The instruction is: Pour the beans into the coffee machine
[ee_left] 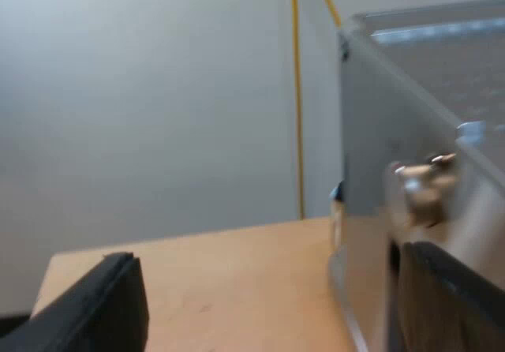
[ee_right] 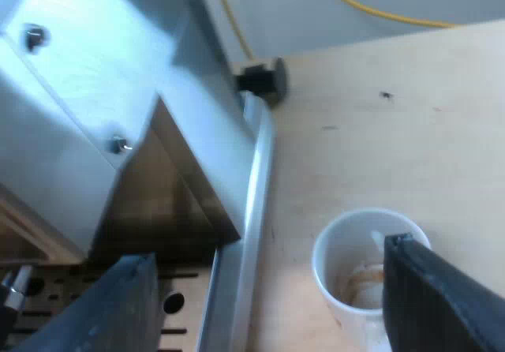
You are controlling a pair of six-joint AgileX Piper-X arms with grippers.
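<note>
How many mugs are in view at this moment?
1. The white mug stands on the wooden table, beside the espresso machine's base, partly behind one finger of the right tool. More mugs may be hidden.

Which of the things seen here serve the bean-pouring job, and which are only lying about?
For the job: espresso machine; white mug, brownish contents unclear.
Lying about: yellow cord by the wall; small dark object at the machine's corner.

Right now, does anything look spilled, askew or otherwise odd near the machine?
Only the mug: it stands upright on the table beside the espresso machine, and brownish residue marks its inside. Nothing looks spilled.
</note>
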